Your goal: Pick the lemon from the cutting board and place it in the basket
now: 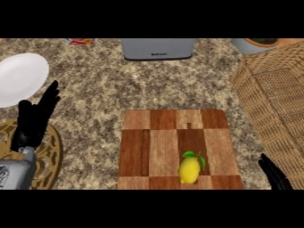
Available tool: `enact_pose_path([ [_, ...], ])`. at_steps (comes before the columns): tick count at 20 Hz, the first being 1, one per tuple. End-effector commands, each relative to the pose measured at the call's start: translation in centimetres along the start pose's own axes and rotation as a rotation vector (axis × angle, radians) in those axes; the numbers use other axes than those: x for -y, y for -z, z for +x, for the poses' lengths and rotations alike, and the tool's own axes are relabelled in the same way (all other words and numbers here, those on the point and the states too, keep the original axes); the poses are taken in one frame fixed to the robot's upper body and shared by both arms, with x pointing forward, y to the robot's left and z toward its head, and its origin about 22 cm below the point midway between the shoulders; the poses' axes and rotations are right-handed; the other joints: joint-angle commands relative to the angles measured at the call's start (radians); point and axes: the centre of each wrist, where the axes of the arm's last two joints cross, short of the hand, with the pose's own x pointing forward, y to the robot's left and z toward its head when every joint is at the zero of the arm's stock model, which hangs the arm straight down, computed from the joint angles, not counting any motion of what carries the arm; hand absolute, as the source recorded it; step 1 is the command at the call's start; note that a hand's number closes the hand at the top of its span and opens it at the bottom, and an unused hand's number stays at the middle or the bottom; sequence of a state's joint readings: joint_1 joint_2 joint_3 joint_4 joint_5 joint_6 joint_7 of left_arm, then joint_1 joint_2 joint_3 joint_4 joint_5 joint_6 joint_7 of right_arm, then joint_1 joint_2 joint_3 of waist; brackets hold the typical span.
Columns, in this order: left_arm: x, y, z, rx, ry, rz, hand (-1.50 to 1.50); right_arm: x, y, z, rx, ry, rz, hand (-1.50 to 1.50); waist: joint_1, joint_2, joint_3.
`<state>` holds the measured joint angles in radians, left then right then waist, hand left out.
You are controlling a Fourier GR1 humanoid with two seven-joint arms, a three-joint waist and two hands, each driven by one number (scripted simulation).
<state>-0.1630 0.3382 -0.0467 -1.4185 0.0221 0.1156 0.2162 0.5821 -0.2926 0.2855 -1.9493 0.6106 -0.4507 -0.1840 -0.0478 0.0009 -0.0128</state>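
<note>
Reach step: lemon [190,169] untouched near cutting board [147,147] front edge; right hand [273,173] beside it (fingers straight); left hand [37,113] open, resting. Next: close around lemon, carry to basket [285,102].

A white plate [14,79], grey appliance [158,48] and wooden trivet [49,153] sit on the speckled counter [95,84].

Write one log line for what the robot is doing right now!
lemon: on cutting board, untouched | basket: right of board | left hand: open, resting at left | right hand: lower right, near board
</note>
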Motion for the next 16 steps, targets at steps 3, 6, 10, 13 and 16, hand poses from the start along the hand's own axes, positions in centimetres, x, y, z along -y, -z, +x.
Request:
enact_pose_path([
  [3, 0.4, 0.1, 0.4, -0.003, 0.002, -0.028, 0.00, 4.0, -3.0, 4.8, -0.138, -0.096, 0.294, -1.50, 0.022, 0.002, 0.003],
  [6, -0.4, 0.4, 0.2, -0.001, 0.007, -0.034, 0.00, 6.6, -2.9, 9.1, -0.148, -0.084, 0.324, -1.50, 0.032, 0.002, 0.006],
  [10, 0.0, 1.4, 1.4, 0.005, -0.004, -0.049, 0.00, 7.4, -2.1, 12.2, -0.193, -0.090, 0.316, -1.50, 0.041, 0.001, 0.010],
  [13, 0.4, 0.8, 0.3, -0.006, -0.002, -0.051, 0.00, 6.3, -1.2, 12.9, -0.219, -0.085, 0.272, -1.50, 0.047, -0.001, 0.010],
  [16, 0.2, 0.9, 0.5, -0.005, 0.007, -0.025, 0.00, 5.5, -0.8, 12.3, -0.212, -0.070, 0.224, -1.50, 0.040, -0.003, 0.011],
])
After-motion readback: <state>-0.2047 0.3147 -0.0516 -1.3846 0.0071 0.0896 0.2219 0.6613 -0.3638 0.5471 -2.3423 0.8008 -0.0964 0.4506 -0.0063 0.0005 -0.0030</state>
